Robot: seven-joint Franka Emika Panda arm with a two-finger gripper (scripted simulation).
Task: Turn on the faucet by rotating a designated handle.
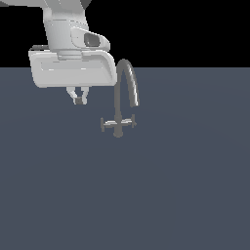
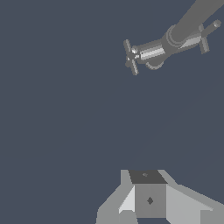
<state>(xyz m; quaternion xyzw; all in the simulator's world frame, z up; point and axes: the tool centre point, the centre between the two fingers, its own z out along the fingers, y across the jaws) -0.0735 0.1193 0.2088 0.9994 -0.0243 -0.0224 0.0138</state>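
The handle (image 1: 107, 123), a short capped bar on the faucet (image 1: 123, 97), stands on the dark floor (image 1: 146, 195) below and to the exterior view's right of the gripper (image 1: 78, 100), apart from it. The gripper's fingers are drawn together, holding nothing. The gooseneck spout (image 1: 128, 80) arches beside the arm's white hand (image 1: 71, 68).

No text, label, brand, number or sign can be read in either view. The surfaces that show are plain and unmarked, in the exterior view and the wrist view alike.
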